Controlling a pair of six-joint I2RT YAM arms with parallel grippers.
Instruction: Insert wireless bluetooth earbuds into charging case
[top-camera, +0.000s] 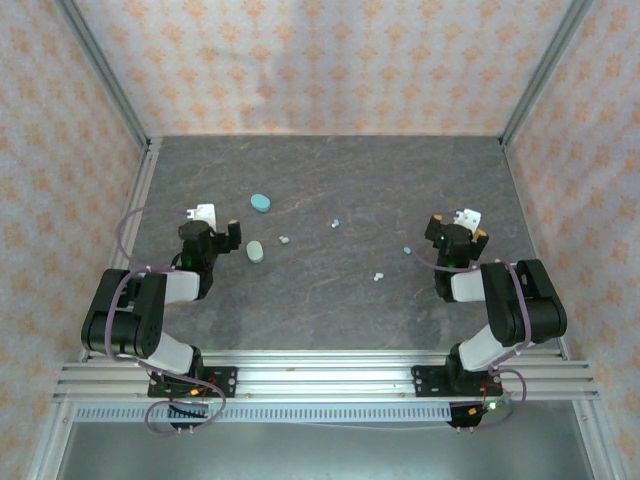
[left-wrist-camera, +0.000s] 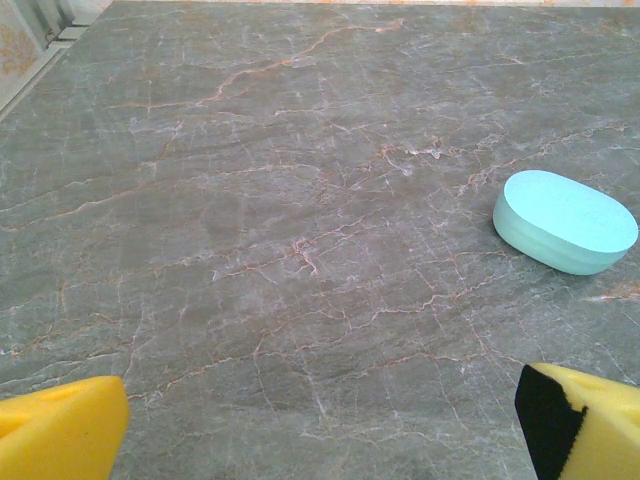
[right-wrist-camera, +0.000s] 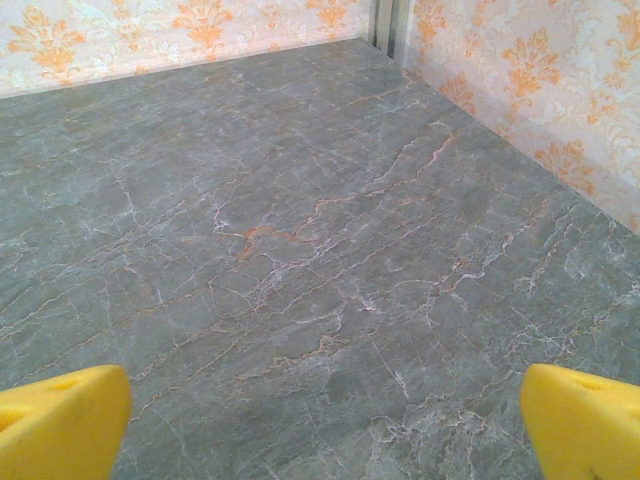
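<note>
Arm bases (top-camera: 195, 380) nearest, seen from above: left gripper (top-camera: 212, 225) and right gripper (top-camera: 458, 226) both gape, empty. Four earbuds (top-camera: 284, 240) lie scattered on the table (top-camera: 350, 170) between them, teal case (top-camera: 261, 203) and pale case (top-camera: 255, 250) leftward. Left wrist: pads (left-wrist-camera: 60, 430) wide, teal case (left-wrist-camera: 565, 222) ahead-right. Right wrist: pads (right-wrist-camera: 60, 420) wide, nothing held.

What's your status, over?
Left tool open, empty. Right tool open, empty. Four earbuds loose on table. Teal case shut.

Table (left-wrist-camera: 250, 200) looks like grey veined stone, pretty matt. Teal case (left-wrist-camera: 566, 221) at right is smooth plastic, and my finger pads (left-wrist-camera: 60, 430) are matt yellow.
</note>
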